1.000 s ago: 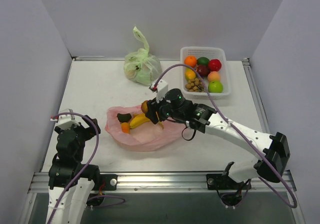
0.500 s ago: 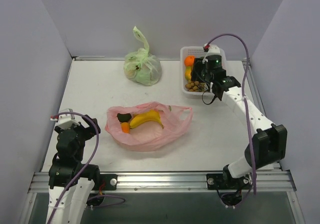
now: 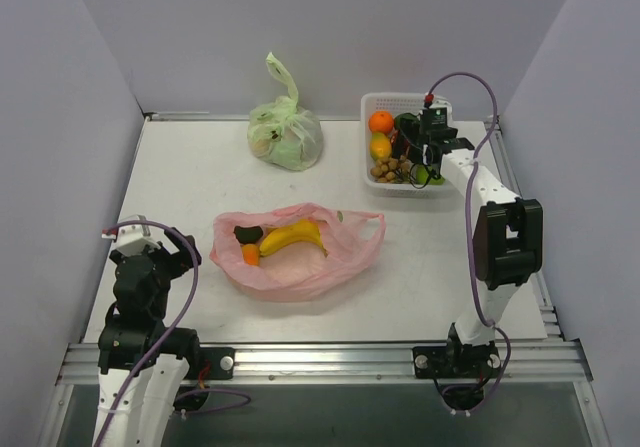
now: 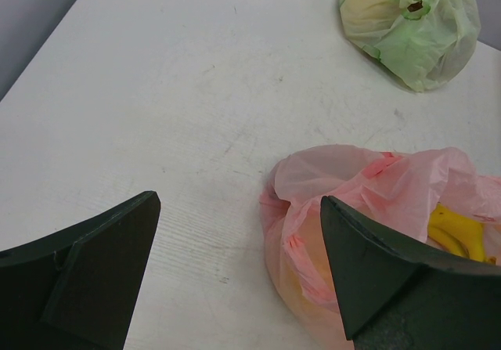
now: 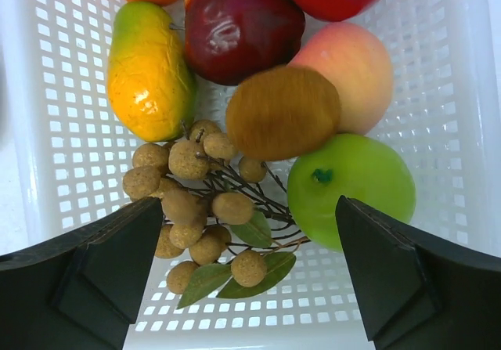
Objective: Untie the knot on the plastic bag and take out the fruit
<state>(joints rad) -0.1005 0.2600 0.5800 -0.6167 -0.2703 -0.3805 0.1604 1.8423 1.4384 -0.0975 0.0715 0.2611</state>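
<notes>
1. Pale table (image 3: 190,167), grey walls (image 3: 60,117) all round; the plastic bag (image 3: 300,272) lies slack at mid-table, mouth open, one handle loop (image 3: 366,223) trailing right.
2. Inside the bag: a banana bunch (image 3: 293,237), an orange piece (image 3: 250,255), a dark piece (image 3: 247,233).
3. Beyond the bag to the right, the right gripper (image 5: 250,240) hangs over a white basket (image 3: 372,100), fingers (image 5: 94,279) wide apart, gripping nothing; a brown fruit (image 5: 282,112) sits on the pile beneath.
4. Near-left of the bag, the left gripper (image 4: 239,209) has its fingers spread too, empty.
5. Behind the bag, a green bag (image 3: 285,135) stands, tied.
</notes>
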